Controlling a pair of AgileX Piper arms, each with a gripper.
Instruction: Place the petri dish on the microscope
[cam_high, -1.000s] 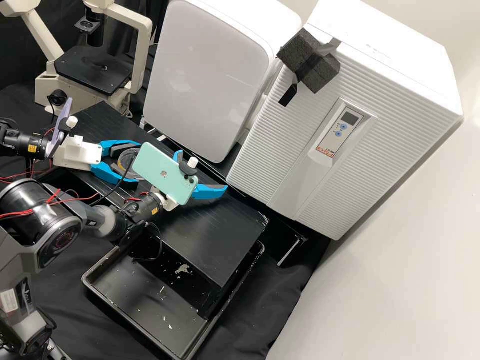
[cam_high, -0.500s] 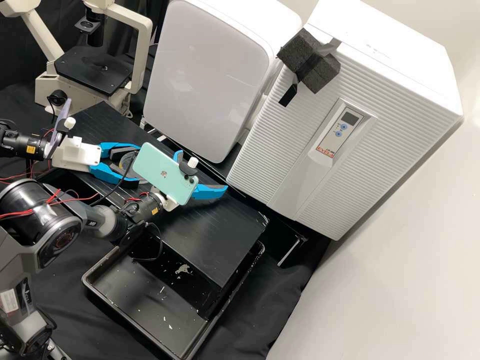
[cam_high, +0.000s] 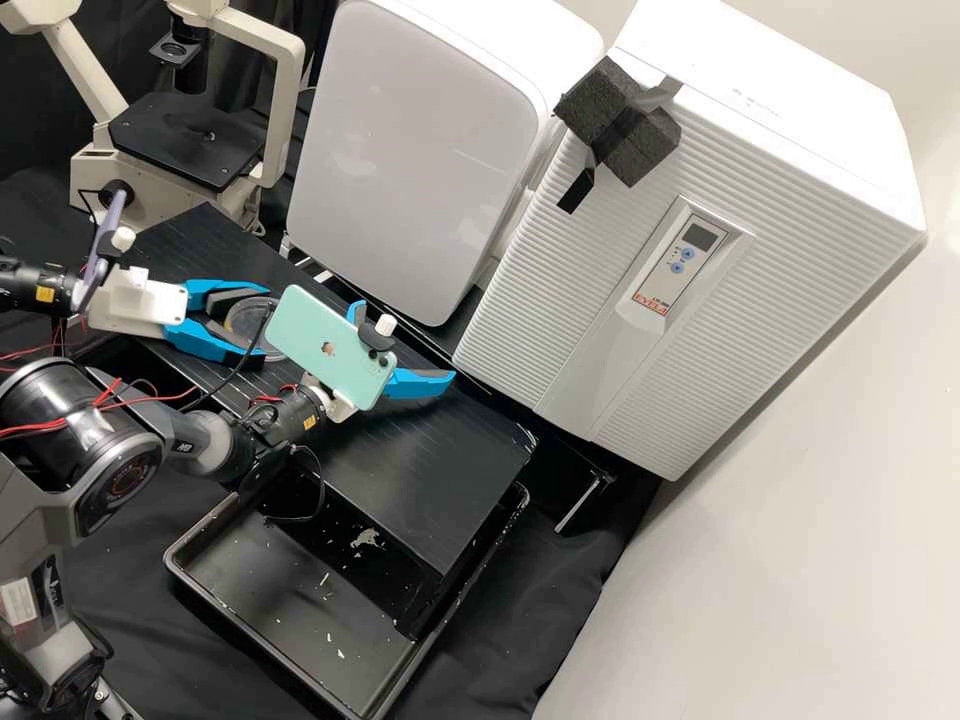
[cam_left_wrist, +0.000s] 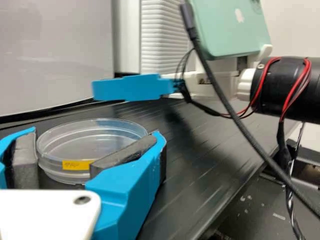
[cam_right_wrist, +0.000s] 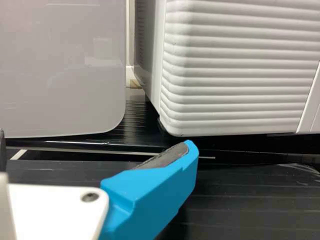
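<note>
The right gripper (cam_high: 403, 341) has its fingers spread, holding nothing. Beyond it, the left gripper's (cam_high: 265, 325) widely parted fingers seem to clasp opposite sides of the petri dish (cam_left_wrist: 92, 136). Carrying looks in hand; next, keep the dish level towards the microscope (cam_high: 281, 112) beyond, clearing its platform (cam_high: 180, 150).

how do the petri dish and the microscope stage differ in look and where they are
The petri dish is clear and round, while the microscope stage is black and straight-edged. The dish carries a yellow label; the stage has none that shows. The dish is at the left gripper, over the black bench surface, whereas the stage is part of the microscope behind. Both are broad and flat.
</note>
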